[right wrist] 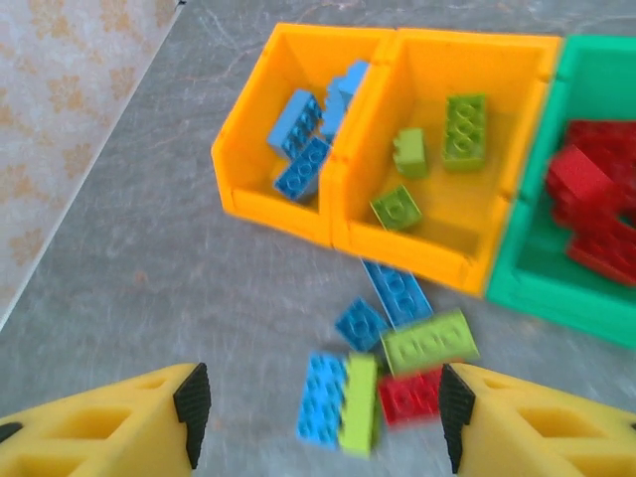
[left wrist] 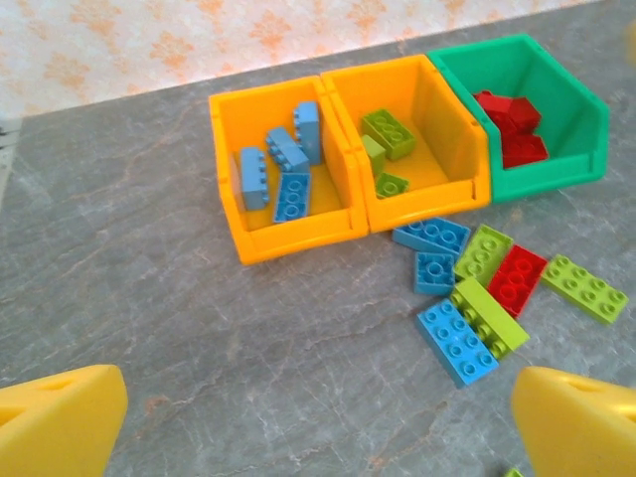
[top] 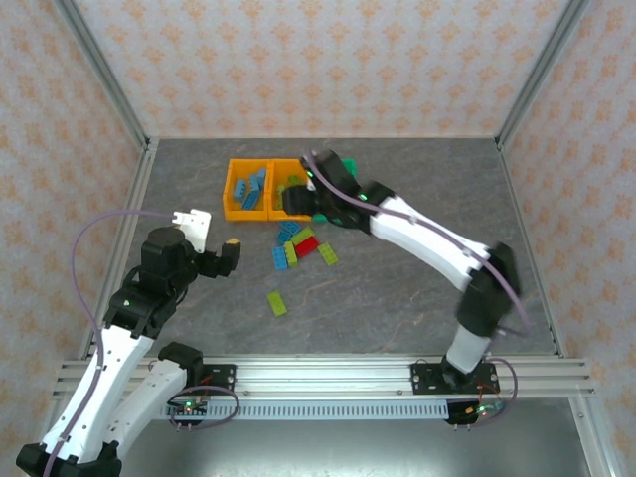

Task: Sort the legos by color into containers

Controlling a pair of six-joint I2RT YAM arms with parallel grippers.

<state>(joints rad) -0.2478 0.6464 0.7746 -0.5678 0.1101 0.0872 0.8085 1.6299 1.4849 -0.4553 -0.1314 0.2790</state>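
Three containers stand in a row. The left orange bin [left wrist: 283, 243] holds blue legos [left wrist: 283, 169], the middle orange bin [left wrist: 427, 204] holds lime ones [left wrist: 388, 132], and the green bin [left wrist: 552, 174] holds red ones [left wrist: 512, 124]. In front of them on the table lies a loose pile: a blue brick [right wrist: 324, 396], a lime brick [right wrist: 429, 341], a red brick [right wrist: 409, 393] and others. My right gripper [right wrist: 318, 402] hangs open high above this pile [top: 298, 246], with nothing between its fingers. My left gripper [left wrist: 318, 417] is open wide over bare table, left of the pile.
One lime brick [top: 277, 303] lies alone nearer the arms, below the pile. Another lime brick [left wrist: 584, 288] sits at the pile's right edge. Patterned walls and metal posts [top: 109, 79] close in the grey table on three sides.
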